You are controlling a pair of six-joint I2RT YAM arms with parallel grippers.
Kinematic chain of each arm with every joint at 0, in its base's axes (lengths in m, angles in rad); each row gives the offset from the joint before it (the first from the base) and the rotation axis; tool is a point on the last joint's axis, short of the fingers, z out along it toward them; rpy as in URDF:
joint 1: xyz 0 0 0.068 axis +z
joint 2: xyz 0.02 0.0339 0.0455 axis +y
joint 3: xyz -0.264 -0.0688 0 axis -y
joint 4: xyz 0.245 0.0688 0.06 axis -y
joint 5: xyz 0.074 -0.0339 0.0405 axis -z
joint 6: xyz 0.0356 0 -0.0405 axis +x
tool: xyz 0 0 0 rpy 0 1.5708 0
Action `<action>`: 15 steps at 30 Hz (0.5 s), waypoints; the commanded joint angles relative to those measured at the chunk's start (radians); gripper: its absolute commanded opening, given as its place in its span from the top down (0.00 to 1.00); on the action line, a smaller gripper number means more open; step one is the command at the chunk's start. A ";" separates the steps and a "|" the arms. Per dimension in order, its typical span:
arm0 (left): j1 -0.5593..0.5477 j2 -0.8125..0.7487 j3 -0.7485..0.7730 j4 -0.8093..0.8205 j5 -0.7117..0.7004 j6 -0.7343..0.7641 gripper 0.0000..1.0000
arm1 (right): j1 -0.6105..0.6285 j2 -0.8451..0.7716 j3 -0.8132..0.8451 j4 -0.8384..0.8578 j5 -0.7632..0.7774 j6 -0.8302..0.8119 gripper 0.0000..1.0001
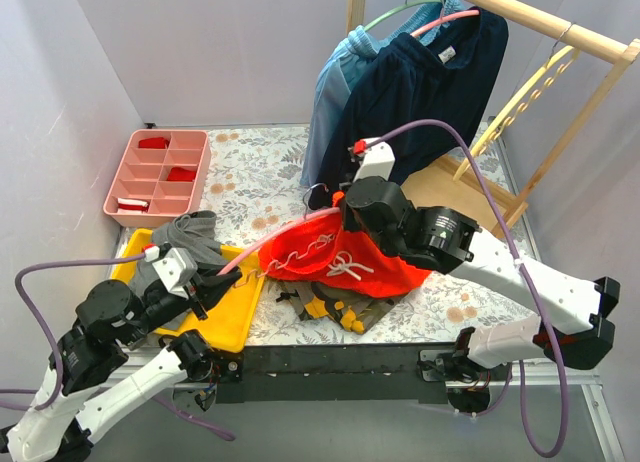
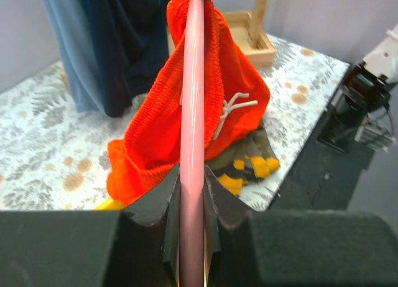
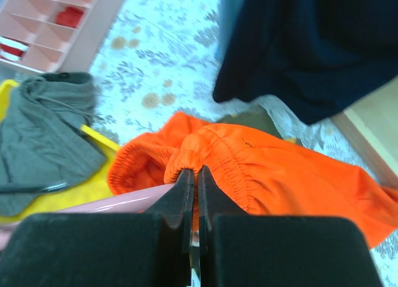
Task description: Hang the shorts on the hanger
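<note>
The orange-red shorts [image 1: 340,257] with a white drawstring hang over the pink hanger [image 1: 262,248], near the table's front middle. My left gripper [image 1: 205,282] is shut on the hanger's near end; in the left wrist view the pink bar [image 2: 192,113] runs up from my jaws into the shorts [image 2: 239,94]. My right gripper [image 1: 345,214] is shut on the shorts' elastic waistband [image 3: 205,151] and holds it up over the hanger [image 3: 118,203]. The hanger's hook shows above the pink bar.
A camouflage garment [image 1: 335,304] lies under the shorts. A yellow tray [image 1: 225,317] with a grey garment [image 1: 185,237] sits front left, a pink divided box [image 1: 158,177] back left. Navy and blue clothes [image 1: 420,92] hang from a wooden rack [image 1: 545,22] at back right.
</note>
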 commanded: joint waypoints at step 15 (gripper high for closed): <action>0.105 -0.013 0.359 0.096 0.039 0.145 1.00 | 0.448 0.307 0.768 0.025 0.280 -0.319 0.99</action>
